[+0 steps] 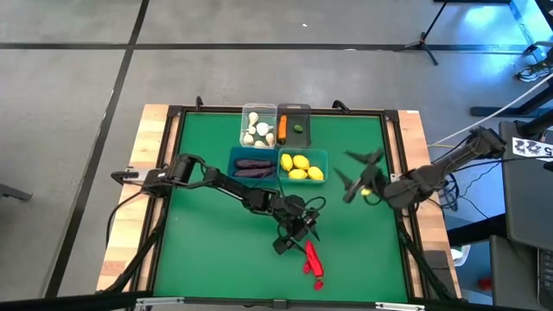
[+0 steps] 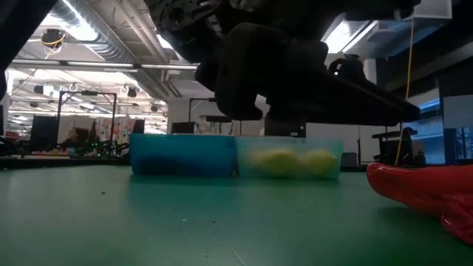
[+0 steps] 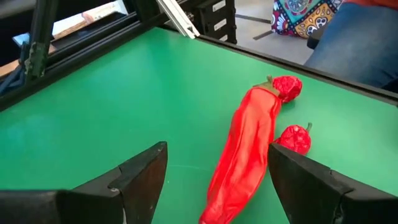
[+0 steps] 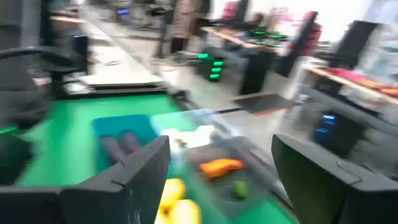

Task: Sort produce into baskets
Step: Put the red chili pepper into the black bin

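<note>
A long red chili pepper (image 3: 245,149) lies flat on the green table, with two small red pieces (image 3: 295,138) beside its stem end. My left gripper (image 1: 298,233) is open, low over the tip end of the chili; its fingers (image 3: 146,180) stand on either side without touching it. My right gripper (image 1: 359,177) hangs open with nothing between its fingers, raised to the right of the baskets. The four baskets hold garlic (image 1: 257,128), a carrot (image 1: 282,128) with a green piece (image 1: 297,130), eggplants (image 1: 252,166) and lemons (image 1: 302,166).
The baskets stand in a cluster at the table's far middle. The low view shows the teal basket (image 2: 183,155) and the lemons' basket (image 2: 290,159) side by side. Bare green table (image 1: 207,250) lies to the left. A black frame (image 3: 93,43) runs along the table's edge.
</note>
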Robot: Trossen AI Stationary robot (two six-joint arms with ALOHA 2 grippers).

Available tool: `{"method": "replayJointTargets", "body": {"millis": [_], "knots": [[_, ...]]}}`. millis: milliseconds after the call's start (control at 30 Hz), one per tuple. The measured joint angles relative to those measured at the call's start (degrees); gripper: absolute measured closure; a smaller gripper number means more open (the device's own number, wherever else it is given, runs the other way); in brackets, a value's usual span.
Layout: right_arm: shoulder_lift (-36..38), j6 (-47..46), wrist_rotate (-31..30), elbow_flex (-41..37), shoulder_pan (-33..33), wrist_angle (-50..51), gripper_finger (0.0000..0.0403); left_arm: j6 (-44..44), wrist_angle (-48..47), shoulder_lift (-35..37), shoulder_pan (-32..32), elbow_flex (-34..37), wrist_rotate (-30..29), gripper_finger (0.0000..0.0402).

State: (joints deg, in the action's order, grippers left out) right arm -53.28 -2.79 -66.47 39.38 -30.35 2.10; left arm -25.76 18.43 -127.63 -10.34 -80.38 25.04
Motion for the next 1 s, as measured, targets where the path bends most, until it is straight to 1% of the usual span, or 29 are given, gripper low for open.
{"method": "replayJointTargets", "body": {"millis": [33, 100, 167, 233, 333, 467, 600, 733, 833, 1000], "knots": [[1.3, -0.1, -1.4, 0.0, 0.0, 1.4, 0.0123, -0.2, -0.1, 0.0, 0.1, 0.0, 0.0, 0.0128], [3.6, -0.2, -1.2, 0.0, 0.0, 4.7, 0.0123, -0.4, 0.2, 0.0, 0.3, 0.0, 0.0, 0.0128], [5.8, -0.6, 3.0, 0.0, -0.1, 8.8, 0.0123, -0.3, 0.3, 0.0, 0.7, 0.0, 0.0, 0.0128], [8.3, -2.9, 6.9, 0.0, -0.1, 12.8, 0.0123, -0.1, 0.0, 0.0, 1.1, 0.0, 0.0, 0.0128], [13.8, -6.4, 10.8, 0.0, -0.8, 18.1, 0.0123, 0.1, 0.0, 0.0, 1.5, 0.0, 0.0, 0.0128], [19.7, -9.3, 13.6, 0.0, -2.4, 23.2, 0.0123, -0.3, 0.3, 0.0, 1.6, 0.0, 0.9, 0.0128], [23.6, -10.8, 13.9, 0.0, -4.3, 25.5, 0.0123, -1.2, 0.8, -0.8, 0.9, -0.2, 2.0, 0.0128], [25.1, -12.4, 13.6, 0.0, -5.0, 27.4, 0.0123, -0.9, 0.3, -2.9, 0.9, -1.8, 3.7, 0.0128], [24.8, -14.1, 13.6, 0.0, -4.9, 29.0, 0.0123, -0.7, 0.6, -4.5, 1.0, -3.9, 4.8, 0.0128], [23.4, -15.4, 14.5, -0.1, -4.9, 29.9, 0.0123, 0.0, -0.3, -6.1, 1.2, -4.9, 6.0, 0.0128]]}}
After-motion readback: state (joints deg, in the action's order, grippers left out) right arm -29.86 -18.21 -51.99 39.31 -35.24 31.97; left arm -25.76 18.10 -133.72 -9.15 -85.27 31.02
